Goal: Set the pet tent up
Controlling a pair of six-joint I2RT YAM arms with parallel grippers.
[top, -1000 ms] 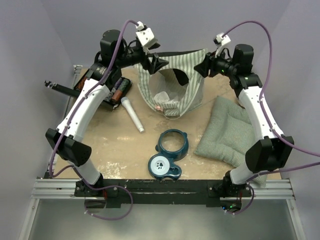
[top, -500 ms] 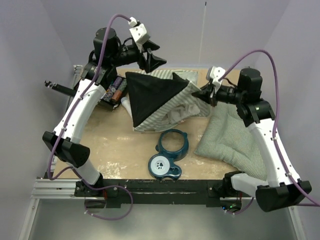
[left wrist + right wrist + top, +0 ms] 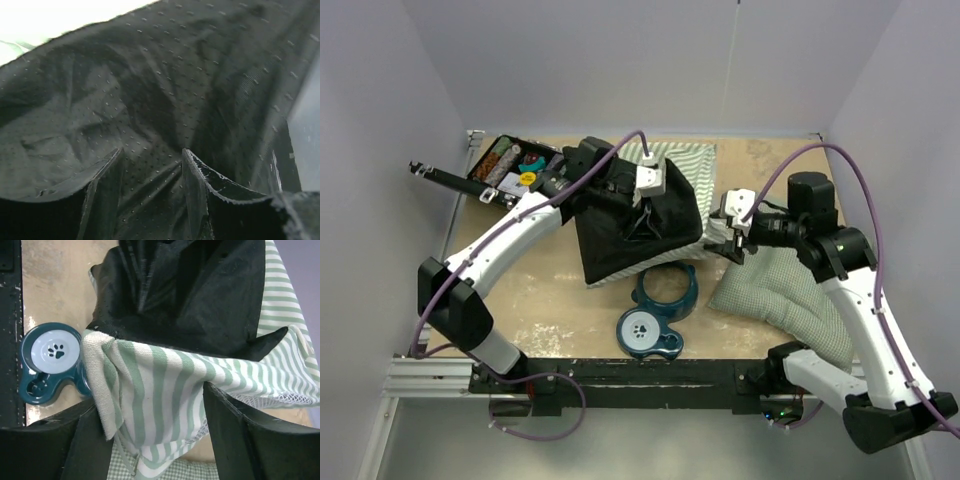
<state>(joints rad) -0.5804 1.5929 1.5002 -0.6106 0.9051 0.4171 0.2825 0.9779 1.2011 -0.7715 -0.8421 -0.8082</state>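
Note:
The pet tent (image 3: 685,160) lies collapsed in the middle of the table, its black floor panel (image 3: 620,240) facing up and green-and-white striped cloth showing at the back and right. My left gripper (image 3: 645,215) is down on that panel. In the left wrist view its jaws (image 3: 152,152) stand apart, with a ridge of dotted black fabric (image 3: 150,90) between them. My right gripper (image 3: 725,235) is at the tent's right edge. It is open (image 3: 150,397), and a hanging fold of striped cloth (image 3: 165,375) lies loose between its fingers.
A teal double pet-bowl stand (image 3: 655,310) sits just in front of the tent, also seen in the right wrist view (image 3: 47,362). A green checked cushion (image 3: 780,285) lies at the right, under my right arm. A black tray of small items (image 3: 510,165) is at the back left.
The tent, held up by the right gripper a second ago, has flipped black side up and dropped onto the table. My left gripper came down onto it, narrowing. The right gripper moved nearer and now stands open.

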